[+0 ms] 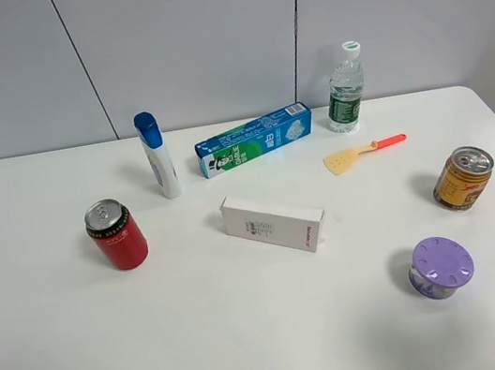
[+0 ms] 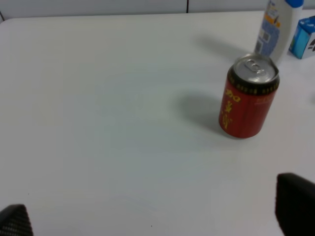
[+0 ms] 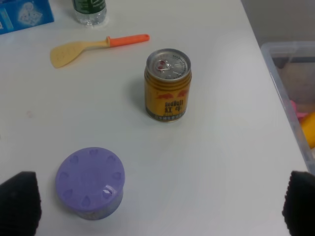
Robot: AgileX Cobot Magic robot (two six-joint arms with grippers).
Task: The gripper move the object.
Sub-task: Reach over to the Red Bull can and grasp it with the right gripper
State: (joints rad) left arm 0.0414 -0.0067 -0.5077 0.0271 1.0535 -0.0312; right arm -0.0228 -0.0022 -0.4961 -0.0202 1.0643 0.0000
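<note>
The can stands upright near the right edge of the table, silver top up, touching nothing. The purple jar sits near it, toward the front edge. The spatula lies flat farther back and inward, with the water bottle behind that.

The right gripper hangs above the table short of the can. Its two dark fingertips are spread wide and hold nothing. Off the table's right edge there is what looks like a clear bin, its contents too blurred to name.

A blue box and a white box lie mid-table. On the left, a white bottle stands behind the red can. The left gripper is likewise spread wide and empty, well apart from the red can.
</note>
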